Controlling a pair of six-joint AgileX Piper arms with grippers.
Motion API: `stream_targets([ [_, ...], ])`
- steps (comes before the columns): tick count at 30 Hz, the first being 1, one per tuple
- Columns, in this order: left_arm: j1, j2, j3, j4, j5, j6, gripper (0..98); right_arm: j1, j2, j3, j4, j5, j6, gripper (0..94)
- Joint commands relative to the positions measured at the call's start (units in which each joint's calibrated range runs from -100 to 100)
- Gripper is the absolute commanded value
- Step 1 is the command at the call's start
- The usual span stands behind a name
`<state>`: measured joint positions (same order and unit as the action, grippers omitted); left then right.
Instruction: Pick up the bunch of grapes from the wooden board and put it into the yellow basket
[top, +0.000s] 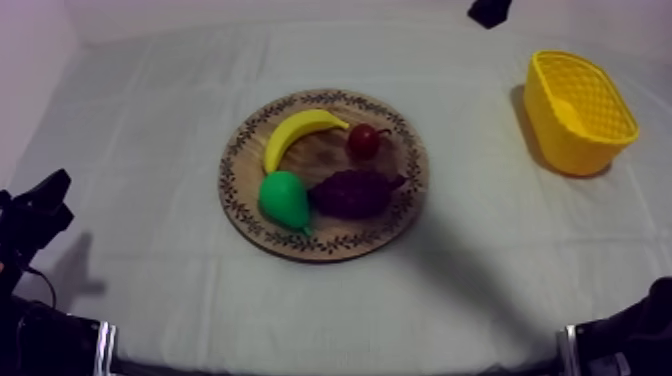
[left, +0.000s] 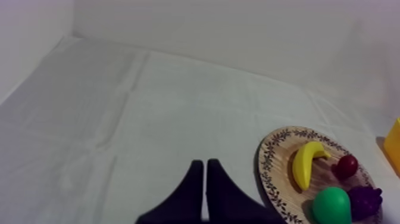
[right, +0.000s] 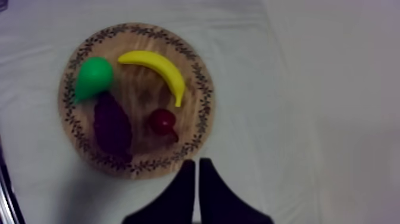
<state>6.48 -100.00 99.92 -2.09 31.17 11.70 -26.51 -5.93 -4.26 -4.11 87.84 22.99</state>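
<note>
**Operator:** Where is the item to be moved?

**Technician:** The grapes (top: 352, 192) lie on the board (top: 400, 215) at the centre of the top view. They touch the pear (top: 283, 200) at their left. The small red fruit (top: 363, 140) sits just above them. The basket (top: 560, 140) stands at the upper right, well apart from the board. The pickup is not yet begun.

**Operator:** State of the fingers?

**Technician:** The right fingers (right: 191, 173) are clenched together on nothing, above the board's rim near the small red fruit. The left fingers (left: 199, 176) are likewise clenched and empty, over bare surface (left: 149, 107) beside the board.

**Operator:** Recommended procedure?

**Technician:** Use the right arm, which is on the basket's side.
1. Spread the fingers before descending.
2. Centre them over the middle of the bunch and span its narrow width.
3. Keep both fingers clear of the pear and the small red fruit, since a nudge would likely roll either.
4. Grip firmly, because the lumpy surface may slip.
5. Lift straight up before travelling.
6. Release low over the basket's opening.
</note>
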Motion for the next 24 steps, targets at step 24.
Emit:
stream_targets([
  [24, 0.0, 0.0, 0.0, -0.03, 0.0, 0.0, 0.1, -5.8, 18.9, -6.7, 2.3, 10.5, -4.2, 0.8],
])
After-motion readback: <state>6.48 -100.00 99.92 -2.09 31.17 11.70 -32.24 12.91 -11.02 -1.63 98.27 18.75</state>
